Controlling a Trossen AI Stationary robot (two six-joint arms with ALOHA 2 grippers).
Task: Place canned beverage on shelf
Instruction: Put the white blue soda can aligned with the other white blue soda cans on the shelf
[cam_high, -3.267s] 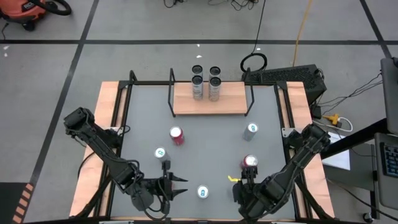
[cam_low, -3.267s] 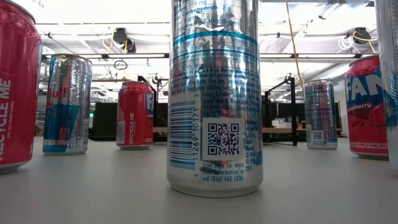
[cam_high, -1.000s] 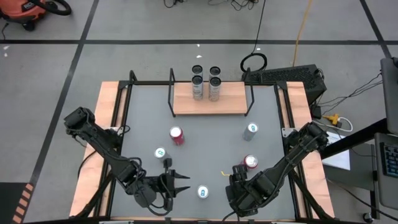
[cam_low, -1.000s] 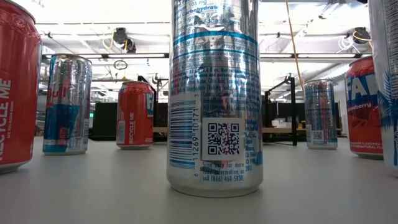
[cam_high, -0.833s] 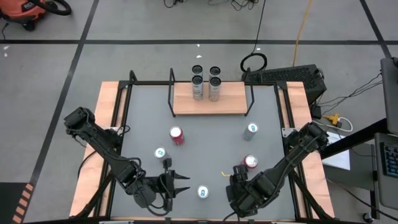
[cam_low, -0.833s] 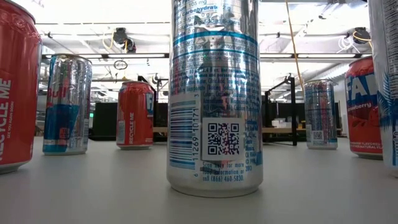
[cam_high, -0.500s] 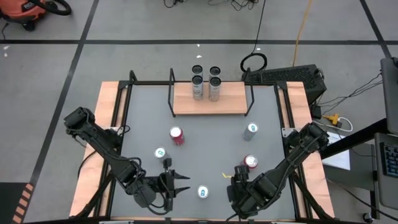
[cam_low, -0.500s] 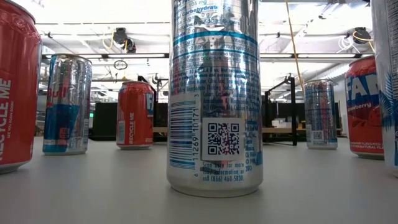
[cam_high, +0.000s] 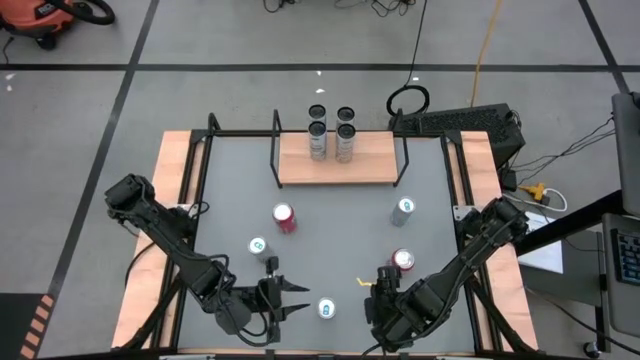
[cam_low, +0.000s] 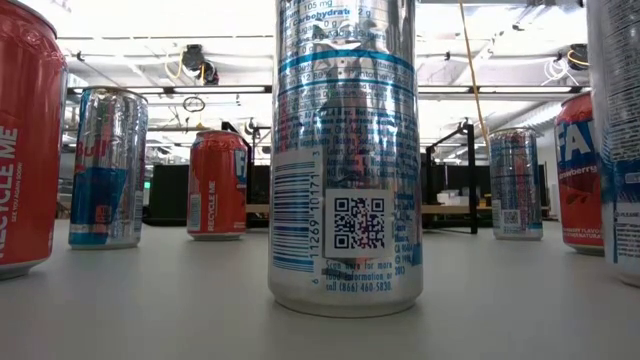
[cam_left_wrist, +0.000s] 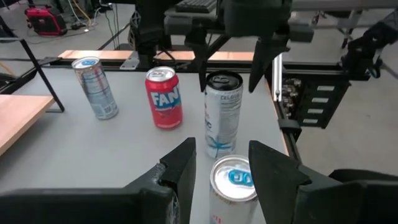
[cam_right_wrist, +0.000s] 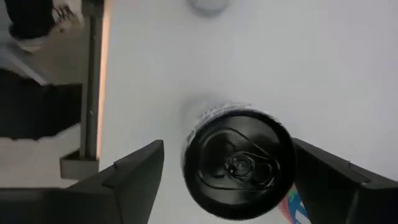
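right gripper (cam_right_wrist: 227, 165) low over the near right part of the grey desk (cam_high: 340, 230), jaws apart, one finger either side of a black-topped white and silver can (cam_right_wrist: 239, 163) standing upright between them, a gap visible on one side only, no contact to be seen. just beyond those jaws, a red fanta can (cam_high: 402, 261); farther off, a silver and blue can (cam_high: 402, 210).

left gripper (cam_left_wrist: 221, 171) low over the near left part of the desk, jaws apart, nothing between the fingers; just ahead of the fingertips, an upright silver can with a blue-marked lid (cam_left_wrist: 232, 182). near the left arm, another blue-lidded can (cam_high: 258, 246) and a second red can (cam_high: 284, 218).

well beyond both pairs of jaws, at the far edge of the desk, the small light-wood shelf with black rod frames at its ends (cam_high: 370, 160), carrying four dark-topped cans (cam_high: 331, 130) in a tight square.

from above, the black-topped can hidden under the right arm; only the wrist views give it, the right one from straight overhead, the left one side-on with the right fingers (cam_left_wrist: 262, 59) hanging around its top. low view: cans only, no jaws, the silver can's qr code and barcode large in the middle.
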